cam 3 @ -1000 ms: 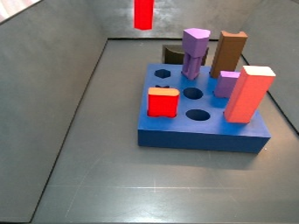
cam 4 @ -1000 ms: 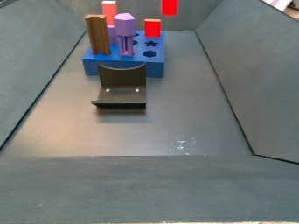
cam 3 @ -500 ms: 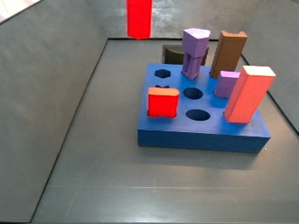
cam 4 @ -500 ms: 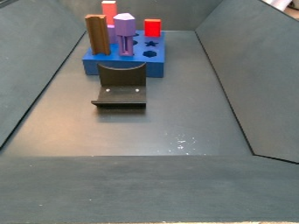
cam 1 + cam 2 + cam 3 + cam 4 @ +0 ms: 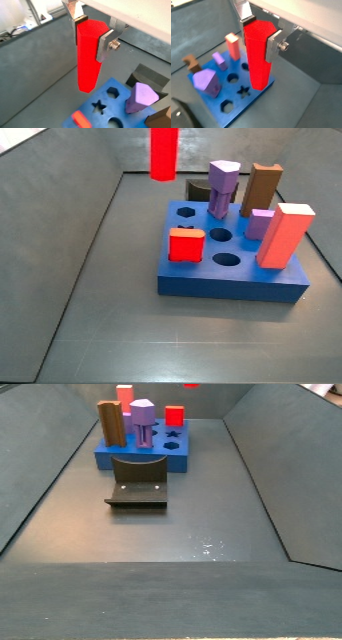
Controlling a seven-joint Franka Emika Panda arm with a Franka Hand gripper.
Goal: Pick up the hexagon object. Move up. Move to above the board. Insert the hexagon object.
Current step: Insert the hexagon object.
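The tall, slender bright red hexagon rod (image 5: 89,55) is held near its top between the silver fingers (image 5: 105,44) of the gripper (image 5: 91,32), aloft beside the thick blue board (image 5: 238,97). Stiff, probably light (smooth faces may slip); the high grip suits insertion.

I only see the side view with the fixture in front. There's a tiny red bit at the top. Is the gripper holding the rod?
Observer: Yes. In both wrist views the gripper has its fingers shut on the rod near its top.
Operator: Is it in the board?
Observer: No. In a side view it hangs high, by the far edge of the board.
Operator: Is its hole free?
Observer: Yes, the hexagon hole is empty.
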